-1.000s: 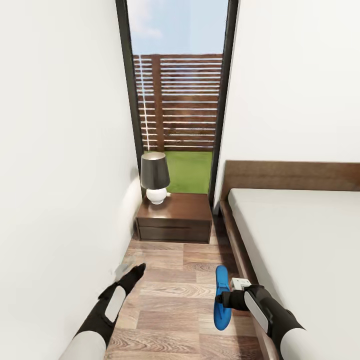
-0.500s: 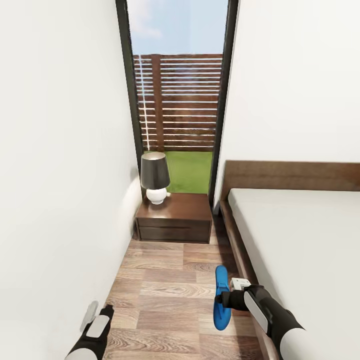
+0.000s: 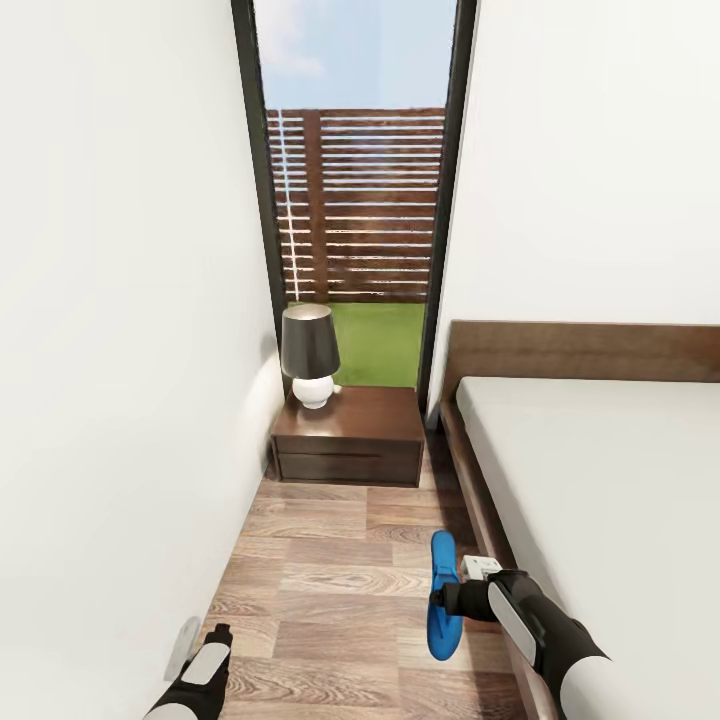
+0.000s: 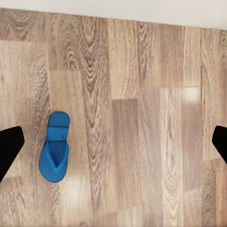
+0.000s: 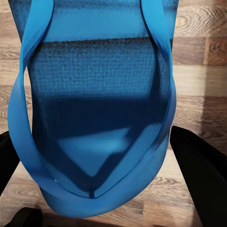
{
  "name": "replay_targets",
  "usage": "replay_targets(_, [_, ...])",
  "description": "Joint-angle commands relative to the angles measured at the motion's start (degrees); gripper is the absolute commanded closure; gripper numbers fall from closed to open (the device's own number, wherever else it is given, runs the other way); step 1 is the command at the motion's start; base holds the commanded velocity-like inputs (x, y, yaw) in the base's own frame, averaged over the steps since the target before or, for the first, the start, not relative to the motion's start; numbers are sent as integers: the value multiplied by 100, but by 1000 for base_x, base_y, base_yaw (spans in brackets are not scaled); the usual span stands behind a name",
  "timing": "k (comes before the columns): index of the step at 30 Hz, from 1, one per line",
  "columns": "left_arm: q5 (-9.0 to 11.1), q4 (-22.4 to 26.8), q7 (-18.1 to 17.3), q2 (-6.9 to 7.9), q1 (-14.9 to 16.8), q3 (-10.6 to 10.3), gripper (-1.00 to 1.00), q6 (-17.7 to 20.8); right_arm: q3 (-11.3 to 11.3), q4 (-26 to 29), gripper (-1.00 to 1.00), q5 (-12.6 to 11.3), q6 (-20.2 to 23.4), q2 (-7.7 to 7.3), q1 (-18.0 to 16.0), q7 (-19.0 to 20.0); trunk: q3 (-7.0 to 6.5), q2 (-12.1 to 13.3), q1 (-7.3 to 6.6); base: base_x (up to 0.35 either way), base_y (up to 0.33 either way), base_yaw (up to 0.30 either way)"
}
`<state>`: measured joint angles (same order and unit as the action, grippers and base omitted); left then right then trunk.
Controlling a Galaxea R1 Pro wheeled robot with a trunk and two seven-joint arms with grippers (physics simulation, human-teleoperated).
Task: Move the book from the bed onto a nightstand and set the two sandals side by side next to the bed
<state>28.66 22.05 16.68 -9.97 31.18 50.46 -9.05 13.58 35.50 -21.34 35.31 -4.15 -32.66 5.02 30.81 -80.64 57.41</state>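
My right gripper (image 3: 447,598) is shut on a bright blue sandal (image 3: 441,597), held edge-up just above the plank floor beside the bed's (image 3: 600,480) dark frame. Up close, that sandal (image 5: 94,109) sits with its straps between the black fingers (image 5: 198,170). My left gripper (image 3: 218,634) hangs low by the left wall and is open; its wide-apart fingertips (image 4: 10,146) frame bare floor. A second blue sandal (image 4: 54,153) lies flat on the planks there. A dark-brown nightstand (image 3: 360,425) stands ahead by the window. The book is out of view.
A lamp (image 3: 311,355) with a dark shade and white base stands on the nightstand's left half. The white wall (image 3: 120,350) runs close along the left. The wood floor (image 3: 340,570) forms a narrow aisle between wall and bed. A tall window (image 3: 355,200) shows a slatted fence.
My left arm has pulled back from the middle of the floor to the bottom left corner by the wall. The right gripper and its sandal have stayed put.
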Motion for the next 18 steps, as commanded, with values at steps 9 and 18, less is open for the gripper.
replay_targets(9, [62,2,11,-3,2,-7,-100,-27,18,3,100,16,20,-6,-3,16,24,-43,22,0,0,0])
replay_targets(18, [61,1,11,-3,2,-3,-100,-23,20,1,100,16,20,0,-3,16,185,-404,219,0,0,0])
